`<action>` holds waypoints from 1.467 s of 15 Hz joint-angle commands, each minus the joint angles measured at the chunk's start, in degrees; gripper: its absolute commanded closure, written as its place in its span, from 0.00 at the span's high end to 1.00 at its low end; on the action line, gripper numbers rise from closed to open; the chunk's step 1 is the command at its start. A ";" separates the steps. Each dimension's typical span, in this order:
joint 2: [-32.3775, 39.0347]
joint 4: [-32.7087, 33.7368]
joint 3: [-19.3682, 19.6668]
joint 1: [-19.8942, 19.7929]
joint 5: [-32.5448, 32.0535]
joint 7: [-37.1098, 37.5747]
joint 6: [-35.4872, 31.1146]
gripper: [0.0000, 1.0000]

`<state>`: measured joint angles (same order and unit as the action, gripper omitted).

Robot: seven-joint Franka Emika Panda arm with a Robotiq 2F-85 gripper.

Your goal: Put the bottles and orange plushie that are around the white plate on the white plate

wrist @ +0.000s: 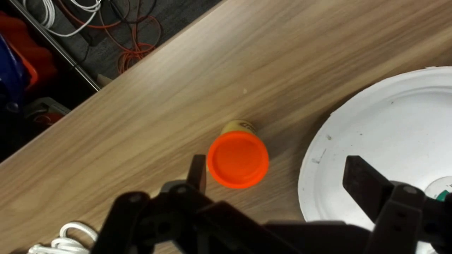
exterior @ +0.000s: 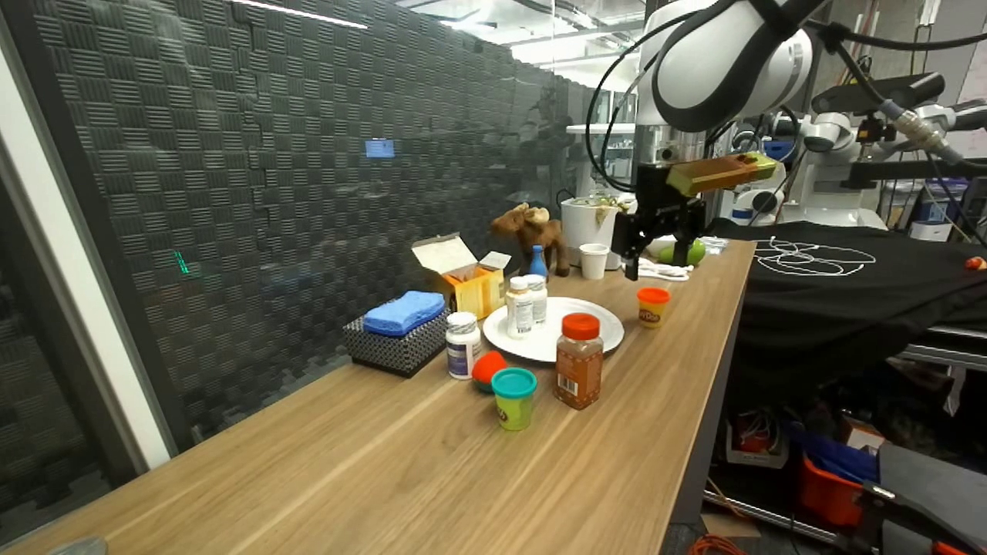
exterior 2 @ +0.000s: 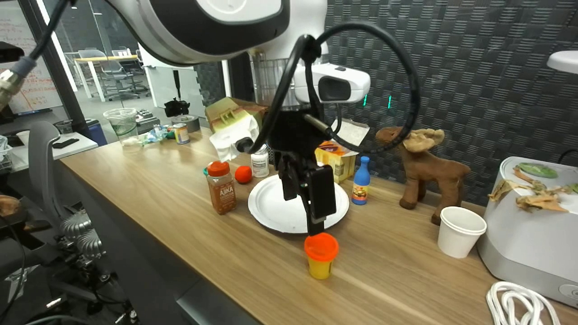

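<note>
Two white bottles (exterior: pixel 520 308) stand upright on the white plate (exterior: pixel 609 330); in the other outside picture my arm mostly blocks them. A bottle's white-and-green top (wrist: pixel 440 188) shows beside a finger in the wrist view. Off the plate stand a white bottle (exterior 2: pixel 259 163) and an amber bottle with a red cap (exterior: pixel 580 368). Between them lies the orange plushie (exterior: pixel 489 368), partly behind a green tub. My gripper (wrist: pixel 278 171) is open and holds nothing. It hangs above the yellow tub with an orange lid (wrist: pixel 238 159), one finger to each side, over table and plate.
A green tub with a teal lid (exterior: pixel 514 397) stands near the amber bottle. Behind the plate are a blue bottle (exterior 2: pixel 361 181), a yellow box (exterior: pixel 478 291) and a brown moose toy (exterior 2: pixel 426 169). A paper cup (exterior 2: pixel 460 231) and white cord (exterior 2: pixel 521 302) lie farther along.
</note>
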<state>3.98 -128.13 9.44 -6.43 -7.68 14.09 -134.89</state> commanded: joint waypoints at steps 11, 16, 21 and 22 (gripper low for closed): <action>3.41 0.75 0.10 -3.61 11.78 -8.34 -3.04 1.00; 5.48 1.76 0.27 -4.57 13.53 -9.58 -2.49 1.00; 7.13 2.44 0.11 -4.95 13.62 -9.65 -2.41 1.00; 7.51 2.59 0.10 -4.99 13.63 -9.67 -2.52 0.99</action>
<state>10.26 -127.09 9.50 -11.20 4.03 6.11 -137.13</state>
